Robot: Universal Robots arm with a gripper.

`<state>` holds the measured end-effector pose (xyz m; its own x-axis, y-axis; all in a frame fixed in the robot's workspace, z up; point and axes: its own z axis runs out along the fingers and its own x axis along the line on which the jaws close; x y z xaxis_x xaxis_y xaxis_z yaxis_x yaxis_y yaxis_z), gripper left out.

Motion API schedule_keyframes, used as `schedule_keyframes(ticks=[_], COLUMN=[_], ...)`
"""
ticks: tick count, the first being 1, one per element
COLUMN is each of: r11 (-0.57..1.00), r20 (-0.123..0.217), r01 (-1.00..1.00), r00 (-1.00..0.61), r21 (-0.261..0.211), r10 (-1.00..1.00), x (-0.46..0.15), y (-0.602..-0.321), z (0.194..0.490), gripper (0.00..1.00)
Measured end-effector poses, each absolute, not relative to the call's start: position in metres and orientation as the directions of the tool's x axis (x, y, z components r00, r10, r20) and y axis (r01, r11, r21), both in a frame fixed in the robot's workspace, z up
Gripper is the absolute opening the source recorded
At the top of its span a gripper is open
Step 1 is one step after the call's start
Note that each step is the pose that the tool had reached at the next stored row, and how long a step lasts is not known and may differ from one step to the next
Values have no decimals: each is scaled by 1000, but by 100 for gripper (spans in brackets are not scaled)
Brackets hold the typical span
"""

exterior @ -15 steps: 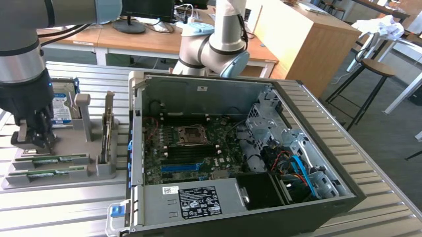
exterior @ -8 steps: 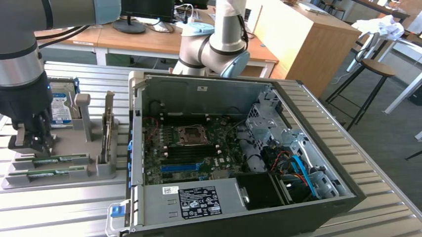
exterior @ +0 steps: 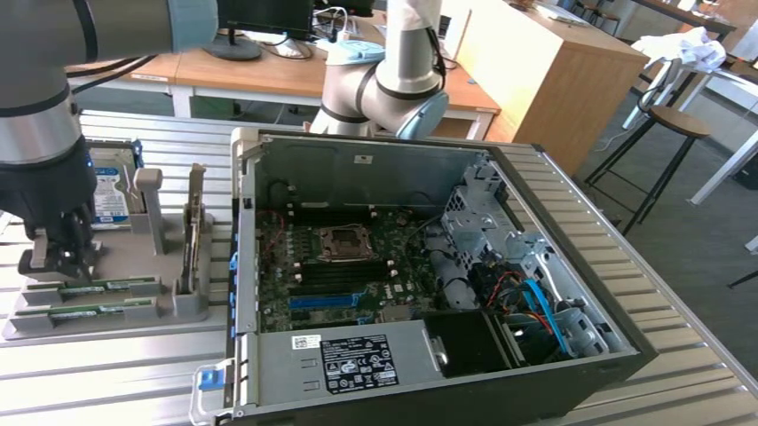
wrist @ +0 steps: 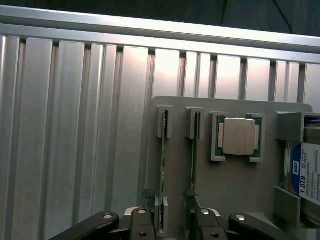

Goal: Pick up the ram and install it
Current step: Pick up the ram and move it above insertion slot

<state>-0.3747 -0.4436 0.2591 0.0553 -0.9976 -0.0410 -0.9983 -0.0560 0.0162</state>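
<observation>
Slatted metal table. On it, toward the exterior view's left, grey holder. Just beside that, toward the exterior view's right, open computer case, with green board and labelled power unit exposed inside. Arm down over the holder's end farthest from the case, hand low above it. Hand state: spread wide, clamped on nothing. Ram: two green sticks, both seated on edge in parallel slots of the holder, side by side and apart. Outer ram stick next to the holder's long edge nearest the table's front, inner ram stick just behind it. Hard drive upright at the holder's back, blue-white label facing out, partly hidden by the arm. From the wrist view: same holder on the table slats, hand over the sticks' near ends, dark fingers to either side. Outer ram stick running into the gap between the fingers. Inner ram stick ending at the edge of one finger. Contact with either stick not discernible. Square silver processor in its own pocket just beyond the inner stick. Hard drive beyond that, at the holder's far side.
</observation>
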Motion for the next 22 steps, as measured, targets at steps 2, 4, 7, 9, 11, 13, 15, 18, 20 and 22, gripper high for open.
schedule_keyframes(ticks=[2, 4, 7, 9, 11, 13, 15, 18, 20, 22], r11=[-56, -56, -56, -56, -56, -56, -56, -56, -56, -56], r20=[-41, -41, -41, -41, -41, -41, -41, -41, -41, -41], r01=[-998, -998, -998, -998, -998, -998, -998, -998, -998, -998], r00=[55, 55, 55, 55, 55, 55, 55, 55, 55, 55], r21=[16, 16, 16, 16, 16, 16, 16, 16, 16, 16], r10=[-998, -998, -998, -998, -998, -998, -998, -998, -998, -998], x=[-375, -375, -375, -375, -375, -375, -375, -375, -375, -375], y=[-444, -444, -444, -444, -444, -444, -444, -444, -444, -444], z=[256, 252, 246, 243, 239, 236, 233, 228, 225, 222], gripper=[36, 36, 36, 36, 36, 36, 36, 36, 36, 36])
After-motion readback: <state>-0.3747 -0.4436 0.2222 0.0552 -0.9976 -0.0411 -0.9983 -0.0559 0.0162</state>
